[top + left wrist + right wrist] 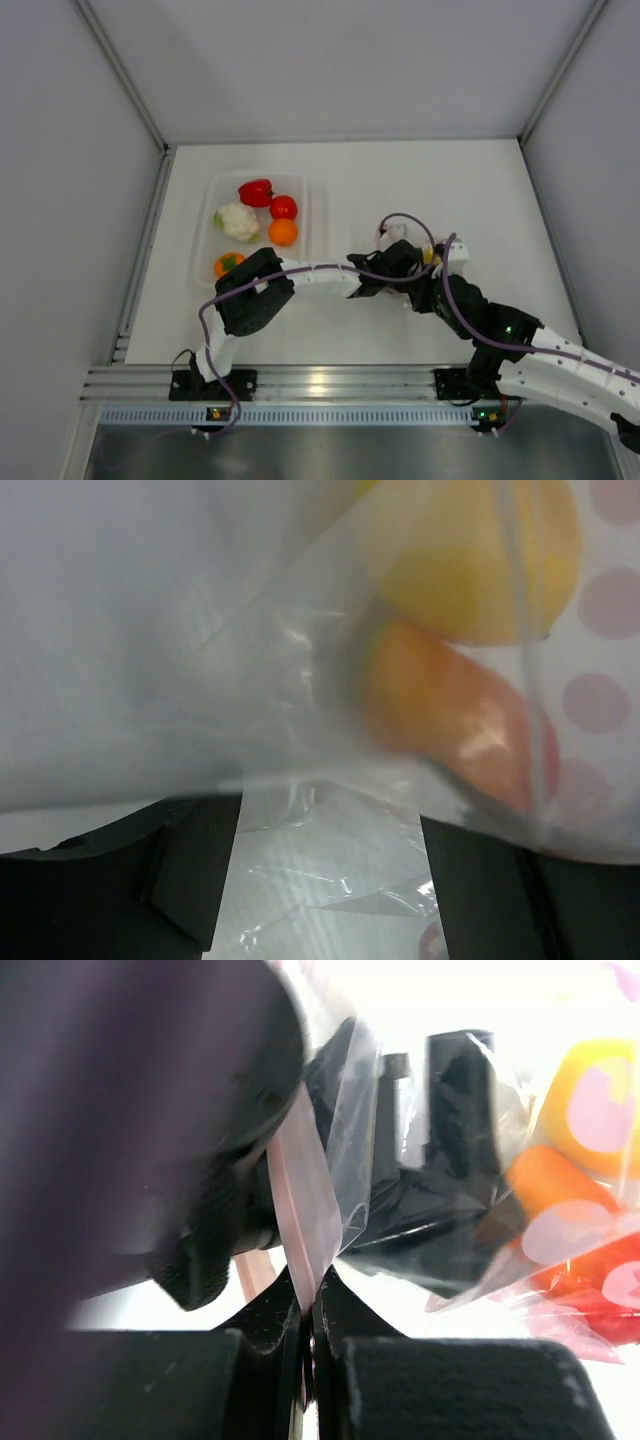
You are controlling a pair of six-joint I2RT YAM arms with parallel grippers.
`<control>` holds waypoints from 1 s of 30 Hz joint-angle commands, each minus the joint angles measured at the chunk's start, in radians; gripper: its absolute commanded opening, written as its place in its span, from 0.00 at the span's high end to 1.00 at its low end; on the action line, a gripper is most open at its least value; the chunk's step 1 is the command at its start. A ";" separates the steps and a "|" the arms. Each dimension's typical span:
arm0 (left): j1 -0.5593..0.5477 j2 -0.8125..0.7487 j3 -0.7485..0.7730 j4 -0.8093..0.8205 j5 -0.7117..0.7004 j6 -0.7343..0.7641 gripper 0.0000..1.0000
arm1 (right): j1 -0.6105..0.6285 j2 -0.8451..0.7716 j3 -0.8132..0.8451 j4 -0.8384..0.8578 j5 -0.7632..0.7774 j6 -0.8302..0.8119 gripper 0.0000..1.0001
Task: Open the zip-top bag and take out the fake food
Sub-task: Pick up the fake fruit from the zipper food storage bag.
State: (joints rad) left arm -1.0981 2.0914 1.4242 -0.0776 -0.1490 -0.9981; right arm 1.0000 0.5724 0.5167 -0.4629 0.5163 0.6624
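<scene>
The zip-top bag (428, 252) lies right of centre between both grippers. My right gripper (308, 1310) is shut on the bag's pink zip strip (305, 1210) and holds that edge up; in the top view it (440, 275) is at the bag's near side. My left gripper (330, 880) is open, with clear bag film (300, 660) lying loosely between its spread fingers; it (405, 262) is at the bag's left side. Inside the bag are a yellow lemon (470, 560) and an orange fruit (450, 715), and something red (600, 1300) shows low in it.
A rigid clear tray (310, 215) at the left holds a red pepper (256, 191), a tomato (284, 207), a cauliflower (238, 221), an orange (283, 232) and a persimmon (228, 264). Grey walls border the white table on three sides.
</scene>
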 commanded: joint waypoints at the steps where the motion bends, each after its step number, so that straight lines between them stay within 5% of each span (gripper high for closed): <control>1: 0.040 -0.071 -0.114 -0.016 -0.129 -0.073 0.24 | 0.009 -0.002 0.045 0.007 -0.041 -0.024 1.00; 8: 0.046 -0.240 -0.198 -0.111 -0.257 0.022 0.24 | 0.009 -0.002 0.057 0.194 -0.235 -0.029 1.00; 20: 0.032 -0.542 -0.311 -0.465 -0.420 0.174 0.22 | 0.006 0.106 -0.004 0.499 -0.358 0.114 1.00; 30: 0.023 -0.302 -0.118 -0.574 -0.300 0.300 0.12 | -0.046 0.176 -0.089 0.578 -0.395 0.167 1.00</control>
State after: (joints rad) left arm -1.0813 1.7004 1.2331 -0.6067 -0.4858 -0.7521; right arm 0.9840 0.7513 0.4557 0.0494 0.1467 0.8059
